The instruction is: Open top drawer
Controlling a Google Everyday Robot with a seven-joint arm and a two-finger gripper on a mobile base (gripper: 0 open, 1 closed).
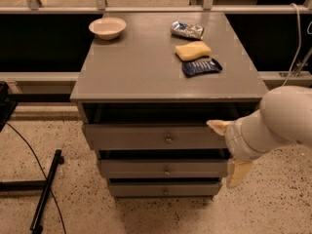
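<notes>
The top drawer (146,138) is the widest grey front of the cabinet, with a small round knob (168,140) at its centre and a dark gap above it. Two narrower drawers (163,169) sit below it. My gripper (228,150) is at the right end of the top drawer front, right of the knob and apart from it. It is open, with one cream finger (218,126) at the drawer's upper right corner and the other finger (239,173) hanging beside the middle drawer. It holds nothing. My white arm fills the right edge.
On the cabinet top (136,72) are a white bowl (107,27), a silver foil bag (187,29), a yellow sponge (193,50) and a dark blue packet (202,67). A black stand and cable (46,189) lie on the speckled floor at left.
</notes>
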